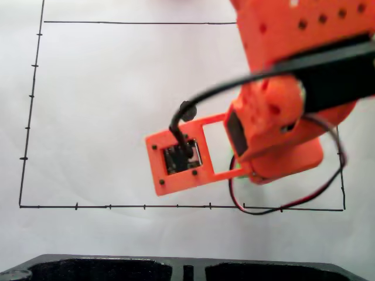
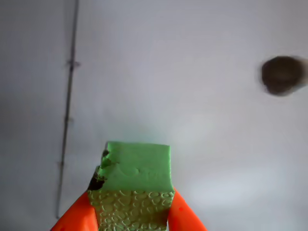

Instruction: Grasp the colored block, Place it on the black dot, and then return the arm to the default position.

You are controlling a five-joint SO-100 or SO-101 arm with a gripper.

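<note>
In the wrist view the colored block, a bright green cube with a pebbly face, sits between two orange fingers. My gripper is shut on it at the bottom edge. The black dot lies on the white surface up and to the right of the block, well apart from it. In the fixed view the orange arm reaches in from the upper right. Its flat camera frame hangs over the lower middle of the sheet. A thin green sliver of the block peeks out under the arm.
A drawn black rectangle with tick marks borders the white sheet, and one of its lines runs down the left of the wrist view. Black and red cables loop below the arm. A dark tray-like edge lies along the bottom.
</note>
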